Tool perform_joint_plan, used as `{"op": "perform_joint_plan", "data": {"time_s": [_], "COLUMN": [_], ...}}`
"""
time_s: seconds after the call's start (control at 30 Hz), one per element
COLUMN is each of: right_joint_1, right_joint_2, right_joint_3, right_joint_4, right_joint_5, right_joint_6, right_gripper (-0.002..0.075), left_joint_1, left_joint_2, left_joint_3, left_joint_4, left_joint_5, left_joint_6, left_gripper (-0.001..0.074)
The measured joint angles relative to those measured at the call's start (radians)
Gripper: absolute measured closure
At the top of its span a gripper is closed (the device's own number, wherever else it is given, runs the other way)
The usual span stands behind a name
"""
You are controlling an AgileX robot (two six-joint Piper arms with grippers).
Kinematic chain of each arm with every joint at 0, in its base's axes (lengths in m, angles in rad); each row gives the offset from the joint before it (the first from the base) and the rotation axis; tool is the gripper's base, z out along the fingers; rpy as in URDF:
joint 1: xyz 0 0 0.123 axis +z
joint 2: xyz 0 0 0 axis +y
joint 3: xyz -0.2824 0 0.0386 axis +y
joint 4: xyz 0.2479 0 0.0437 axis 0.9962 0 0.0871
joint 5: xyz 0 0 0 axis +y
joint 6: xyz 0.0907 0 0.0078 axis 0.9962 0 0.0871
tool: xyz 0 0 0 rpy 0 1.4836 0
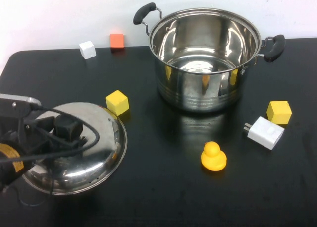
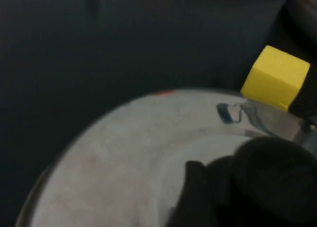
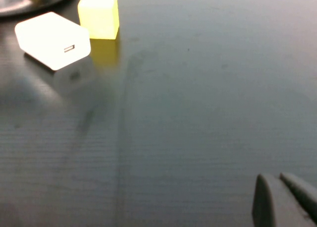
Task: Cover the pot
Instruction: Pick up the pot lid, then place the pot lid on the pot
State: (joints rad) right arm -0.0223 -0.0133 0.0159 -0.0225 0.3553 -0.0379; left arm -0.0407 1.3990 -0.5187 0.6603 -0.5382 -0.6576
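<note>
The pot (image 1: 204,58) stands open and uncovered at the back centre-right of the black table, with black handles on both sides. The domed steel lid (image 1: 94,157) is at the front left. My left gripper (image 1: 67,129) is over the lid's centre and closing on its black knob (image 2: 272,177); one dark finger (image 2: 198,197) shows beside the knob in the left wrist view. My right gripper (image 3: 280,177) is out of the high view; in the right wrist view its fingertips lie together, empty, well above bare table.
A yellow cube (image 1: 117,102) touches the lid's far edge. A yellow duck (image 1: 213,156), a white charger (image 1: 266,132) and another yellow cube (image 1: 279,112) lie right of centre. A white cube (image 1: 87,49) and an orange cube (image 1: 117,40) sit at the back left.
</note>
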Motion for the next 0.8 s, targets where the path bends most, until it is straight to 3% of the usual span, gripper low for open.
{"op": "perform_joint_plan", "data": {"time_s": [0.13, 0.3, 0.47, 0.63, 0.8], "right_joint_1": [0.000, 0.000, 0.000, 0.000, 0.000], "right_joint_2": [0.000, 0.000, 0.000, 0.000, 0.000], "right_joint_3": [0.000, 0.000, 0.000, 0.000, 0.000], "right_joint_4": [0.000, 0.000, 0.000, 0.000, 0.000], "right_joint_5": [0.000, 0.000, 0.000, 0.000, 0.000], "right_joint_6": [0.000, 0.000, 0.000, 0.000, 0.000], "right_gripper": [0.0728, 0.0728, 0.0728, 0.0728, 0.0728], "left_joint_1": [-0.014, -0.014, -0.014, -0.017, -0.090], "left_joint_2": [0.010, -0.015, -0.099, -0.129, -0.037], "left_joint_3": [-0.023, -0.023, -0.100, -0.336, -0.663], "left_joint_4": [-0.009, -0.003, 0.072, 0.404, 0.800], "left_joint_5": [0.018, 0.045, 0.145, 0.123, 0.016], "left_joint_6": [0.004, -0.027, -0.195, -0.579, -0.978], "left_gripper": [0.0407, 0.0401, 0.0401, 0.0401, 0.0401]}}
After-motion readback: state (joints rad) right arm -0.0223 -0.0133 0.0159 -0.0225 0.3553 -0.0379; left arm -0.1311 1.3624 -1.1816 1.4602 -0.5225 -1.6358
